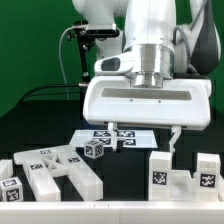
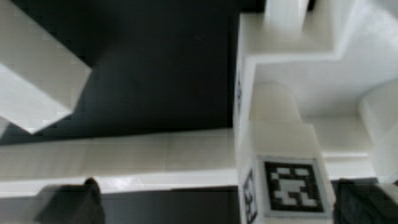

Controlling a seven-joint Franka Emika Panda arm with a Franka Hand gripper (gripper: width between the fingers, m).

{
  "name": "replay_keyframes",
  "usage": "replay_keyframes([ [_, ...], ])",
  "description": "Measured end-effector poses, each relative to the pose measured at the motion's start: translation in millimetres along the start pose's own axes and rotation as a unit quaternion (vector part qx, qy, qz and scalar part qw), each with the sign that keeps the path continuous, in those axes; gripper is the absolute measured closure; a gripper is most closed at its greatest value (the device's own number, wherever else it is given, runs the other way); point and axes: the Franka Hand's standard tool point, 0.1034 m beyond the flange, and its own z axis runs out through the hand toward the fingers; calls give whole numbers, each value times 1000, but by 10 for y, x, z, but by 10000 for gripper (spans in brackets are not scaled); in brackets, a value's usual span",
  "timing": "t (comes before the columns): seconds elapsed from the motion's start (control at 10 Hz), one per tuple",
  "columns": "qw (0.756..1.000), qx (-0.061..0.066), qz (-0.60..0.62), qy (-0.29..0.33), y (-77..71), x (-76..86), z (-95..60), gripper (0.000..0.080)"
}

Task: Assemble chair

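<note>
The white chair parts lie apart on the black table. A pile of slabs and bars (image 1: 55, 175) is at the exterior view's left, a small tagged cube (image 1: 95, 150) sits in the middle, and a blocky tagged piece (image 1: 182, 175) stands at the right. My gripper (image 1: 143, 140) hangs open above the table, with one finger just over the right piece's near post. In the wrist view the gripper (image 2: 217, 205) is open. A white bar with a tag (image 2: 288, 186) lies between the dark fingertips (image 2: 71, 202), close to the right finger. The jaws hold nothing.
The marker board (image 1: 125, 136) lies flat behind the cube, partly under the hand. A white slab (image 2: 45, 90) shows across the black table in the wrist view. A green backdrop stands behind the arm.
</note>
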Motion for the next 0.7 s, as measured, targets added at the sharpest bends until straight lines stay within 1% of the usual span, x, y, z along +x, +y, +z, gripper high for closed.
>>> replay_keyframes([
  [0.1,1000,1,-3,-9,-51,-106,84,151],
  [0.2,1000,1,-7,-5,-84,-156,150,151],
  [0.3,999,6,-6,-40,-134,-228,235,151],
  [0.4,999,7,-4,-34,-138,-146,270,151],
  [0.6,999,3,-8,-35,-135,-230,378,151],
  [0.7,999,2,-10,-35,-141,-239,421,151],
])
